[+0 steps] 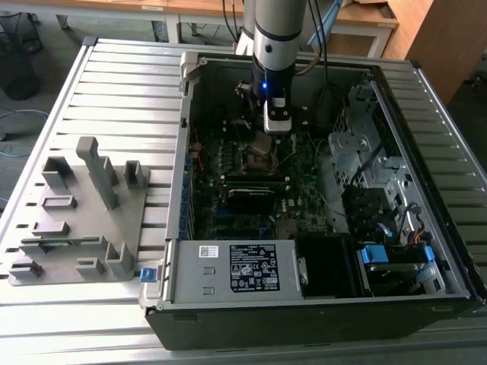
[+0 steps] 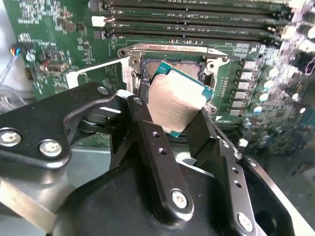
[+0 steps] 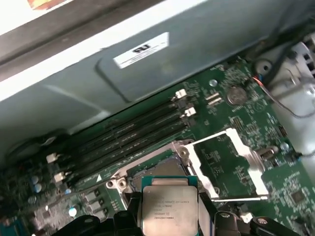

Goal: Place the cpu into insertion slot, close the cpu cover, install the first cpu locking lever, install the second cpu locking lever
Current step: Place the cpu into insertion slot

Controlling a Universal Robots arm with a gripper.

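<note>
End effector: here it is, the end effector (image 2: 174, 105), black fingers (image 2: 147, 128) clamped on two opposite edges of the chip and carrying it.
Cpu: the cpu (image 2: 174, 101) is in the grip, metal top up, tilted and hanging just above the socket. It is not seated.
Insertion slot: the insertion slot (image 2: 170, 65) lies open right under the chip, its contact field bare beyond the chip's far edge.
Step in hand: step one, I'd say, placing the chip. Cover and both levers are not yet done.
What it calls for: my read is a level chip, squared to the metal rim, corners matched and a soft touch, since those contacts look easy to bend.
Cpu cover: in the first wrist view the cpu cover (image 3: 248, 157) is swung right back, slanting up over the green board beside the socket and clear of the drop.
In the way: the socket's raised rim, close around the chip. The long memory slots (image 3: 133, 142) run just beside it.
Farther out: on the exterior view's clock face, the arm comes down at twelve o'clock into the computer case (image 1: 173, 262), the labelled power supply (image 1: 243, 270) is at six and the drive bays (image 1: 380, 205) at three.
Farthest: a grey fixture block (image 1: 84, 213) at nine o'clock on the slatted table (image 1: 114, 76), well apart from the work.
</note>
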